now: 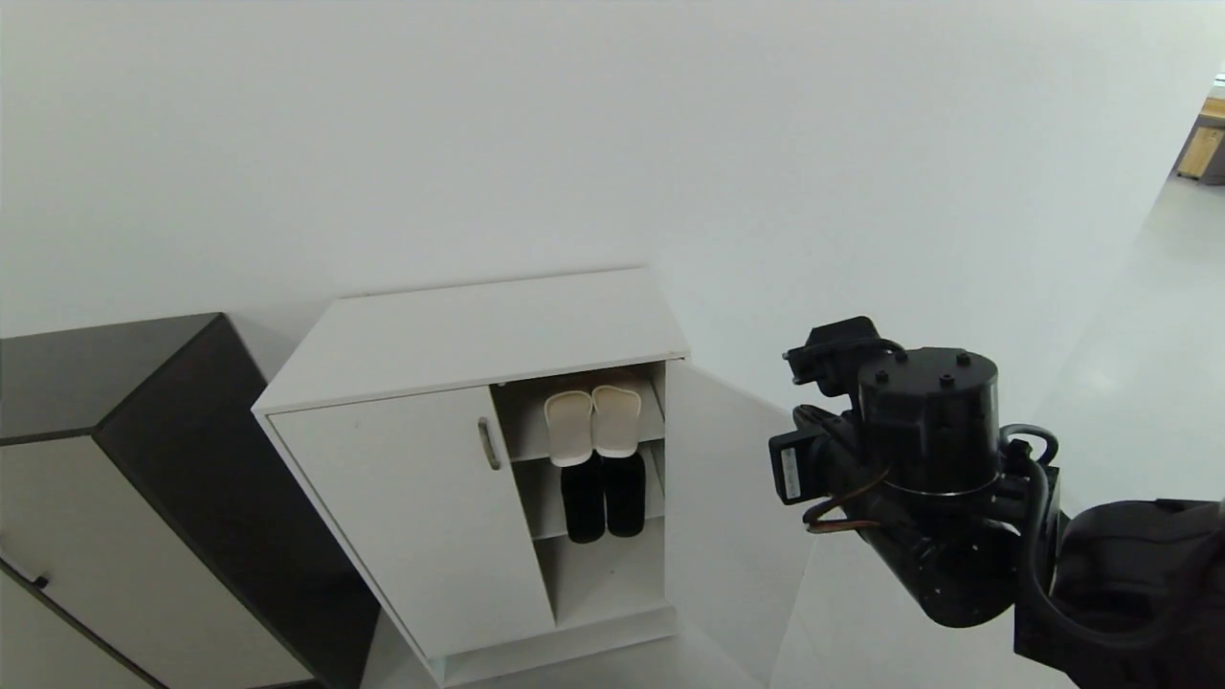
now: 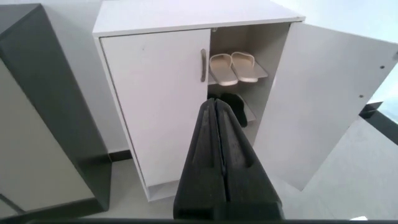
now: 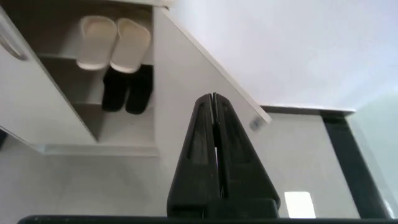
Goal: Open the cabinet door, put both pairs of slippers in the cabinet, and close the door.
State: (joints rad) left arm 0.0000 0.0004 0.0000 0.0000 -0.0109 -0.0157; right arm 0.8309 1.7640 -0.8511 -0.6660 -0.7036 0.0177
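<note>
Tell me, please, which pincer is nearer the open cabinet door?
Right. The right pincer is beside the open door; the left pincer stands back, facing the cabinet.

A dark cabinet (image 1: 172, 431) stands against the plain white wall (image 1: 612, 144), on a pale floor (image 1: 1148, 364).

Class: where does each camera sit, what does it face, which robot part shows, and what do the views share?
Head view: up on the head, looking down at the cabinet; right arm shows.
Left wrist view: on the left wrist, facing the cabinet front; shut left gripper shows.
Right wrist view: low, facing the open door; shut right gripper shows.
Shared by all: white slippers above black slippers.
</note>
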